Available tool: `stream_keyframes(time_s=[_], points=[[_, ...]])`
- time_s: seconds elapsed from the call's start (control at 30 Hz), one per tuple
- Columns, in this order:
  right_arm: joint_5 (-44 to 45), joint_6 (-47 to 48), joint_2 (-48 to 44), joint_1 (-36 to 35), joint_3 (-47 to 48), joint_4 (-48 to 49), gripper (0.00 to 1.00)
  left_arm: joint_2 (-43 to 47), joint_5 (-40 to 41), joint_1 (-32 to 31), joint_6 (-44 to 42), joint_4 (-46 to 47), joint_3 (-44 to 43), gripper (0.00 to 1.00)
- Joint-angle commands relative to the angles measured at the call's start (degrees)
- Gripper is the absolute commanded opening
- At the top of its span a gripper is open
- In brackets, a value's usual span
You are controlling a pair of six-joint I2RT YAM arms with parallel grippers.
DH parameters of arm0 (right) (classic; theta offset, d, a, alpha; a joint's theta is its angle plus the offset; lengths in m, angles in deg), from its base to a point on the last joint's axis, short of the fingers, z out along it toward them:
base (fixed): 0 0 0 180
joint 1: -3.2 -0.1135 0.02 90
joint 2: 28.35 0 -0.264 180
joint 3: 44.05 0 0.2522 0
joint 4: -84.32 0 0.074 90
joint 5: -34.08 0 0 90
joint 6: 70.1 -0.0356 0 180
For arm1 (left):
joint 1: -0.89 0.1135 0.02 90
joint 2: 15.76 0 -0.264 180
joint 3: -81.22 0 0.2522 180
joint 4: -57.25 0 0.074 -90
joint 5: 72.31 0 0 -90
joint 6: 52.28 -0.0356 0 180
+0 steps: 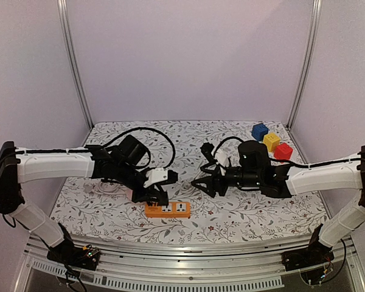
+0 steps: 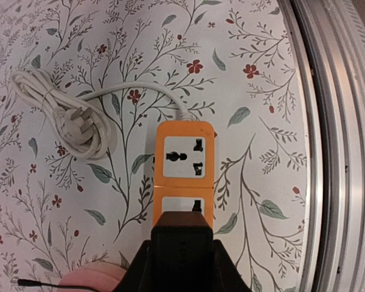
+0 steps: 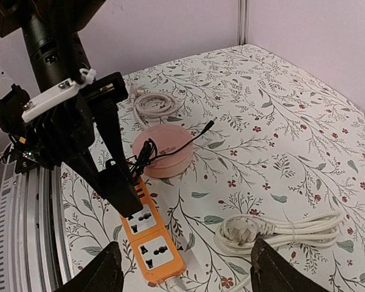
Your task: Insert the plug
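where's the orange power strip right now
In the top view the orange plastic power strip lies near the front edge, slightly left of centre, under the left fingers gripping a black plug.

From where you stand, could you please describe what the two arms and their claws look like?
The left arm and right arm both have white shells on the long sections, black joints and thin black cables running along them. The left claw is black with a white plate on top; the right claw has black fingers.
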Motion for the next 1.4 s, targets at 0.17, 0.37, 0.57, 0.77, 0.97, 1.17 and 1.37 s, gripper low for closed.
stream_keyframes(time_s=[0.17, 0.37, 0.57, 0.77, 0.97, 1.17, 1.37], points=[[-0.57, -1.14, 1.12, -0.18, -0.57, 0.23, 0.70, 0.41, 2.77, -2.30, 4.11, 5.35, 4.03, 0.00], [-0.48, -0.92, 0.80, -0.14, -0.84, 0.18, 0.70, 0.32, 4.01, -3.75, 5.47, 5.52, 4.97, 0.00], [-0.69, 0.12, 0.14, -0.15, -1.16, 0.22, 0.70, 0.09, 5.90, -5.33, 4.78, 7.87, 7.15, 0.00], [-0.65, 0.53, -0.63, -0.18, -1.80, 0.26, 0.70, -1.33, 8.26, -5.12, 0.89, 7.60, 7.46, 0.00], [0.15, 0.71, -1.81, -0.20, -2.85, 0.26, 0.70, -3.71, 9.41, -5.08, 2.26, 6.18, 8.18, 0.00], [0.93, 0.71, -2.76, -0.12, -3.60, 0.18, 0.70, -9.04, 7.35, -5.04, 1.12, -1.98, 3.67, 0.00], [3.49, 2.97, -6.06, -0.10, -6.65, 0.26, 0.70, -11.39, 7.55, -4.63, 5.07, -6.74, 6.75, 0.00]])
